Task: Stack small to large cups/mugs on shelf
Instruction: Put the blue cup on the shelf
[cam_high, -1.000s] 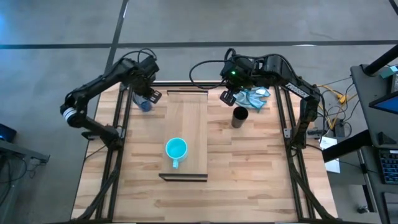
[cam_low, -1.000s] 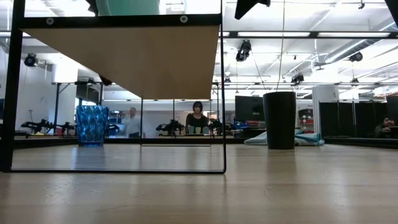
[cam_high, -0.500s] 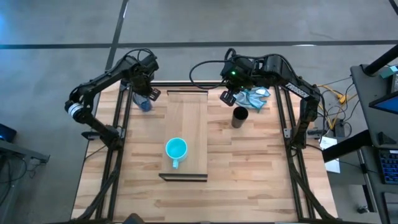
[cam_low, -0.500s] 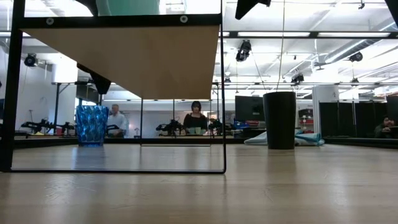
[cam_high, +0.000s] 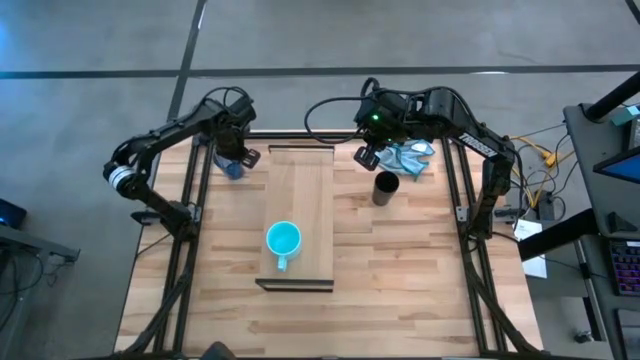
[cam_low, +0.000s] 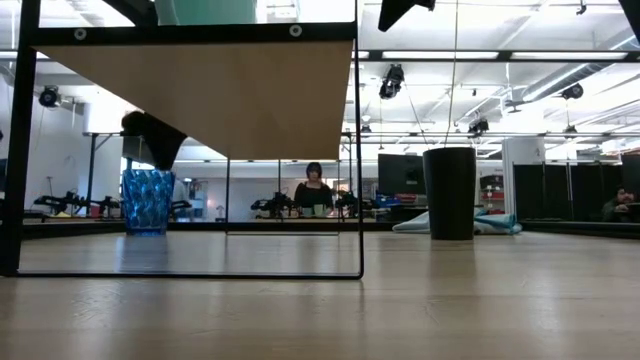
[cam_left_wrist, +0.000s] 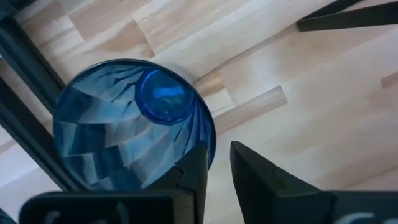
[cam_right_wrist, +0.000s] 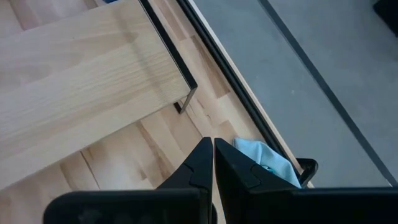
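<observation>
The translucent dark blue cup (cam_high: 232, 168) (cam_low: 148, 200) stands upright on the tabletop, left of the shelf's far end. My left gripper (cam_high: 243, 157) (cam_left_wrist: 217, 152) hangs just above the cup's rim (cam_left_wrist: 208, 134) on the shelf side, fingers slightly open and pointing down, touching nothing I can see. The turquoise mug (cam_high: 283, 240) stands on the shelf (cam_high: 300, 215) near its near end. The black cup (cam_high: 385, 187) (cam_low: 450, 192) stands on the table, right of the shelf. My right gripper (cam_high: 366, 156) (cam_right_wrist: 212, 144) is shut and empty, raised by the shelf's far right corner.
The shelf is a pale board raised on a thin black frame (cam_low: 358, 150), with open space under it. A light blue cloth (cam_high: 412, 156) (cam_right_wrist: 264, 160) lies at the far right, behind the black cup. Black table-frame posts stand near both arms. People show in the room behind.
My left gripper has come down toward the blue cup: the low view first showed only a dark tip, and the fingers now reach almost to the rim. The cups, the mug and my right arm have kept still.
</observation>
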